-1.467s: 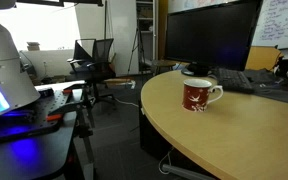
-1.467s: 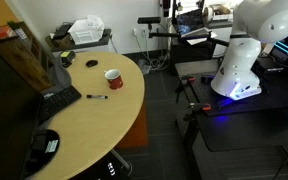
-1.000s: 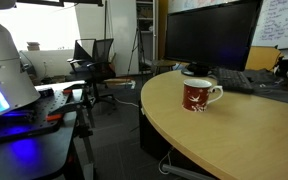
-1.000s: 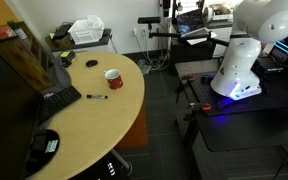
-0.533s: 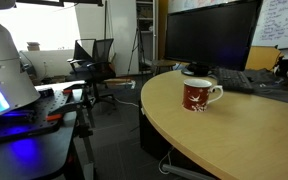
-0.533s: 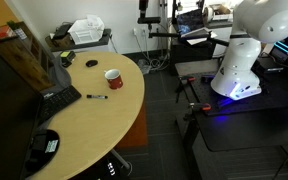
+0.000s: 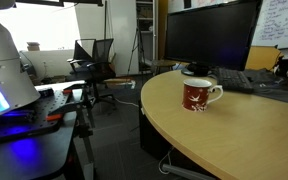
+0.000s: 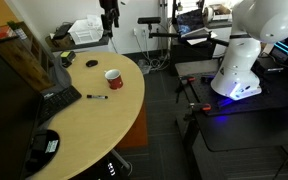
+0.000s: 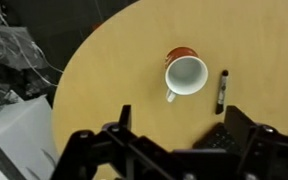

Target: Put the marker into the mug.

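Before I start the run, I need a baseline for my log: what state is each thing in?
Mug: upright on the table, nothing inside.
Marker: lying flat on the table beside the mug, not touching it.
Tool: open, holding nothing, above the table.
Monitor: screen dark.

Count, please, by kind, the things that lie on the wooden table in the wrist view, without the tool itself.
Mug: 1
Marker: 1
Keyboard: 1
Total: 3
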Robot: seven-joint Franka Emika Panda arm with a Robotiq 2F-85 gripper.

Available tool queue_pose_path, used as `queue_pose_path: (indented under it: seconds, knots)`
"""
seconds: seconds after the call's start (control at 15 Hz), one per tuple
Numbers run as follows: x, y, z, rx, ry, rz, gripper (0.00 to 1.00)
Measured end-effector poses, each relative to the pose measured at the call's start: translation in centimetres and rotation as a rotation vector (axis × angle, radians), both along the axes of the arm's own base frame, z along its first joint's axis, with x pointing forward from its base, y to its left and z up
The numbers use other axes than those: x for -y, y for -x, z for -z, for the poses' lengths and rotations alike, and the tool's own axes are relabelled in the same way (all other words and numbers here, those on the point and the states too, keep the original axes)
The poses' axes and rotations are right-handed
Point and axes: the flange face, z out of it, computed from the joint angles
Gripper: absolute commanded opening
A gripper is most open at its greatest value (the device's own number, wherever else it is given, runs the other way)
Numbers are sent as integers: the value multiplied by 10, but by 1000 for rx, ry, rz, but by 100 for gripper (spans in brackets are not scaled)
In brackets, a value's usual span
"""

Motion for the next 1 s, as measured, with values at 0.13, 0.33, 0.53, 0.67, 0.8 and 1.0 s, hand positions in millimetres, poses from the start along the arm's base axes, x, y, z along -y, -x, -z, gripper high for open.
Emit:
queue_pose_path:
  seconds: [0.13,0.33,0.53,0.67,0.8,1.0]
  knots:
    - [5,-37,15,-2,-13,8,100]
    - [7,-80,31,-1,-45,-14,100]
    - [-4,-112,51,-39,-75,-63,100]
    - [-8,-122,59,-56,-79,-84,100]
    - [-5,-123,56,-56,-78,-84,100]
    - [-3,-123,55,-57,-78,-83,100]
